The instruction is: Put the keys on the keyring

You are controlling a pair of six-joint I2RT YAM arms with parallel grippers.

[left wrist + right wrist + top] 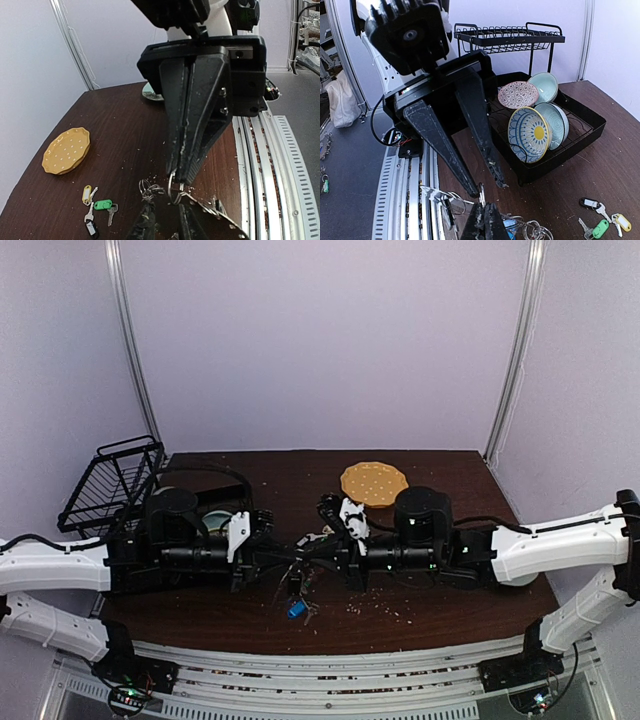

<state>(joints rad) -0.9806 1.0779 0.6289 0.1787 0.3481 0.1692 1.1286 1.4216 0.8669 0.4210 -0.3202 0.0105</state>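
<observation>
The tags on the keys are too small to read. The left wrist view shows the right end effector [181, 177] pinched shut on the thin keyring [171, 184] above the table [125, 130], with yellow [87, 194], green [103, 204] and black-tagged keys [91, 228] lying near an orange plate [66, 150]. The right wrist view shows the crockery in the dish rack [580, 127]. It also shows the left end effector [488, 189] with its fingers narrowly apart; whether it grips anything cannot be told. A blue-tagged key [297, 608] hangs below. The walls are pale lilac.

Robotics laboratory cell: plain pale walls [320, 340] and metal corner posts [512, 360] enclose a dark wooden table [450, 480]; slotted aluminium rails [265, 165] run just beside the left claw [167, 212]
</observation>
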